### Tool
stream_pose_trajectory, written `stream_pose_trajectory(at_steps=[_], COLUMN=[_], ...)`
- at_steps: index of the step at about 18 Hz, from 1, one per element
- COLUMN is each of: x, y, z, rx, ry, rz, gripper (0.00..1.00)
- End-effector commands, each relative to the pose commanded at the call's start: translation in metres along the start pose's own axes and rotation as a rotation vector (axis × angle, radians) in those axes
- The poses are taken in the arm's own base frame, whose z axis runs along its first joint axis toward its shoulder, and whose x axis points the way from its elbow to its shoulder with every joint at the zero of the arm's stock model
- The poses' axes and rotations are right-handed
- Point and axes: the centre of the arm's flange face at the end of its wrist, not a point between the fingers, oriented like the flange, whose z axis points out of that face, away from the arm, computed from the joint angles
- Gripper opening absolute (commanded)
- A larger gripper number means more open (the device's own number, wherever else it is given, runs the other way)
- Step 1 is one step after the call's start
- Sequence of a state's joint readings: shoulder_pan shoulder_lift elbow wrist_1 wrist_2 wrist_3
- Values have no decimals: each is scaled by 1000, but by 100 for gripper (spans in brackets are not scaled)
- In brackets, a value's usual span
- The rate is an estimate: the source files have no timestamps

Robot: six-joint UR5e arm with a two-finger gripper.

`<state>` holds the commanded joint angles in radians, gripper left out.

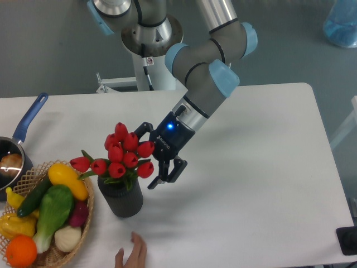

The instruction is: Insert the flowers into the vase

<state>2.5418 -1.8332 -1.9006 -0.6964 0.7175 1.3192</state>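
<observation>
Camera view showed you the flowers (121, 157) standing in the vase (120, 195), stems inside, buds spreading over its mouth. Your gripper (158, 162) sat just right of the vase, jaws apart, holding nothing. Judged next: lift clear without snagging a bud.

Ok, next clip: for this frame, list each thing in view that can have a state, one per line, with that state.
Flowers: standing in the vase, buds spread out, one stem leaning left.
Vase: upright on the table, holding the stems.
Gripper: open, fingers apart beside the bunch, gripping nothing.
Basket: full of fruit and vegetables.
Saucepan: upright at the table's left edge, something pale inside.
Hand: at the table's near edge, touching nothing.
</observation>
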Motion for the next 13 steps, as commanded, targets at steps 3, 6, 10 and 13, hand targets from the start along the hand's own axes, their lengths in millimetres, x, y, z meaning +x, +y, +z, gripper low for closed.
stream_pose_trajectory(at_steps=[3,6,10,13], x=[1,-6,-23,-38], y=[4,-1,-19,-6], z=[-3,-13,-52,-82], rx=[-80,-153,-297,-422], ry=[-24,-66,-193,-289], rz=[14,39,57,2], gripper=[100,100,100,100])
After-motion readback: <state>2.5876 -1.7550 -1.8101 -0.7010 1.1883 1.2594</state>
